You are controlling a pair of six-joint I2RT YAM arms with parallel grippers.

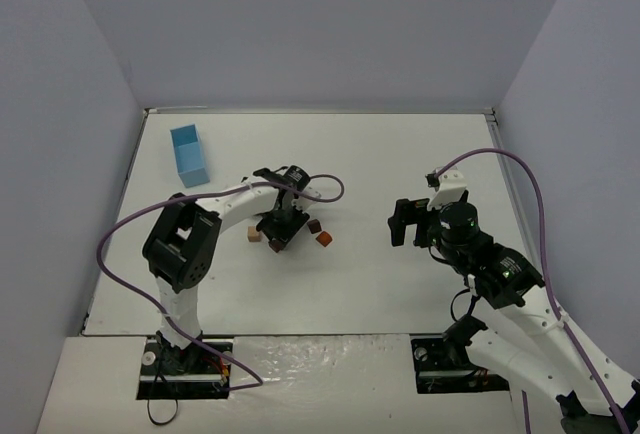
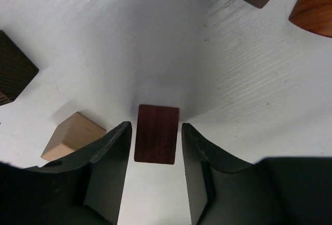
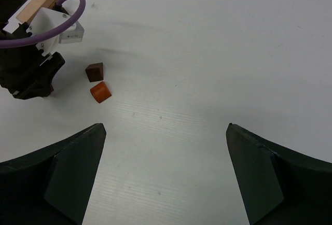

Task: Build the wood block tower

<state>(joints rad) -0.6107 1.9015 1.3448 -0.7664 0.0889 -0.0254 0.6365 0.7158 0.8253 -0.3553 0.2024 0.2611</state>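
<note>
One dark red block between left gripper jaws, thin gaps either side; right gripper jaws wide apart. I fear uneven pinch could twist it.

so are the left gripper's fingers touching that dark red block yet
Apart. The left wrist view shows the dark red block between the fingers of the left gripper, with a thin strip of white table on each side.

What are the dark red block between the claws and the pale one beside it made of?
Dark red block: apparently wood, smooth, perhaps stained; fine lengthwise grain shows. Pale block: likely bare light wood, matte, with faint grain on its faces.
</note>
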